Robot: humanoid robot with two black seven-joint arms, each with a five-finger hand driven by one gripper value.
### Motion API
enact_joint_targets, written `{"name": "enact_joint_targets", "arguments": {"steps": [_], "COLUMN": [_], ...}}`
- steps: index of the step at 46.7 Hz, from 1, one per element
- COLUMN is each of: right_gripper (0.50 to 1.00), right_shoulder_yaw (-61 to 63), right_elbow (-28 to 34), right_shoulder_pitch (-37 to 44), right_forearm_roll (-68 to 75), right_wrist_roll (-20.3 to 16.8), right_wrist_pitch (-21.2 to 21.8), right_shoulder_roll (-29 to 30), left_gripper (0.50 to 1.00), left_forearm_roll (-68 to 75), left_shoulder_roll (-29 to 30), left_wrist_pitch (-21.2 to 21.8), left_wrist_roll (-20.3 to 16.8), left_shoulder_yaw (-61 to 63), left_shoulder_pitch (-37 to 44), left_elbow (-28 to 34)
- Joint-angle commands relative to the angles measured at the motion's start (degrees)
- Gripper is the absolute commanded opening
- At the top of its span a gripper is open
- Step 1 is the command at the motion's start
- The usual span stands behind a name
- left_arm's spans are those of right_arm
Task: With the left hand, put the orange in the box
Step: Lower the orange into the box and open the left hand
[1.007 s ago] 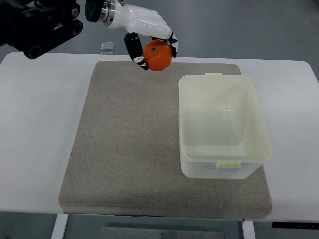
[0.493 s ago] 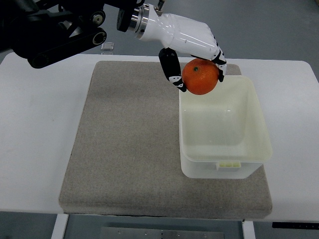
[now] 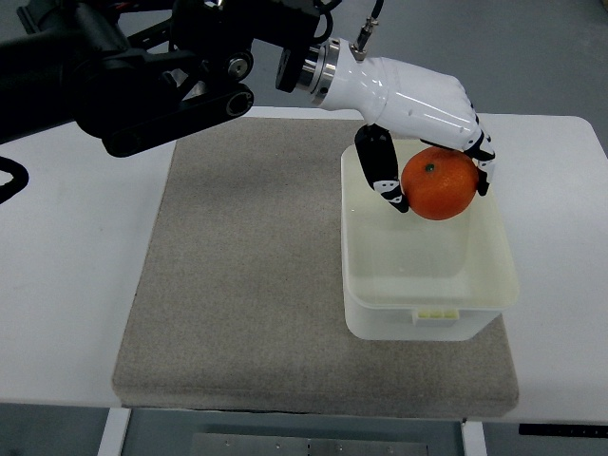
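My left hand is white with black finger joints. Its arm reaches in from the upper left, and the fingers are shut on the orange. The orange hangs in the air over the far half of the translucent white box. That box stands on the right side of the grey mat, open at the top with nothing inside it. The thumb shows on the left of the fruit and the other fingers wrap its right side. My right hand is out of sight.
The grey mat lies on a white table. A small clear object sits near the table's far edge, mostly hidden behind the black arm. The mat's left and middle hold nothing.
The left hand has carried the orange right and toward the near side, from beyond the mat's far edge, past the box's far left corner, to above the box's inside.
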Motion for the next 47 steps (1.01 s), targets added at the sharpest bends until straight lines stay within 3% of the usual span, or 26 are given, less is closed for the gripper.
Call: {"name": "enact_joint_targets", "arguments": {"steps": [1, 7, 40, 43, 47], "right_gripper": [0.926, 0.926, 0.926, 0.926, 0.926], "right_shoulder_yaw": [0.0, 0.0, 0.0, 0.0, 0.0], "right_elbow": [0.0, 0.0, 0.0, 0.0, 0.0], "right_shoulder_pitch": [0.0, 0.0, 0.0, 0.0, 0.0], "right_forearm_roll": [0.0, 0.0, 0.0, 0.0, 0.0], "right_wrist_roll": [0.0, 0.0, 0.0, 0.0, 0.0], "right_wrist_pitch": [0.0, 0.0, 0.0, 0.0, 0.0], "right_shoulder_roll": [0.0, 0.0, 0.0, 0.0, 0.0], "left_gripper": [0.500, 0.500, 0.500, 0.608, 0.657], "left_forearm_roll": [0.1, 0.1, 0.1, 0.0, 0.3], "left_shoulder_roll": [-1.7, -3.6, -5.0, -5.0, -5.0], "left_wrist_pitch": [0.0, 0.1, 0.3, 0.3, 0.3], "left_wrist_roll": [0.0, 0.0, 0.0, 0.0, 0.0], "left_shoulder_yaw": [0.2, 0.1, 0.1, 0.1, 0.2], "left_shoulder_pitch": [1.6, 3.4, 7.8, 7.9, 8.7], "left_elbow": [2.4, 5.0, 7.3, 7.3, 7.4]}}
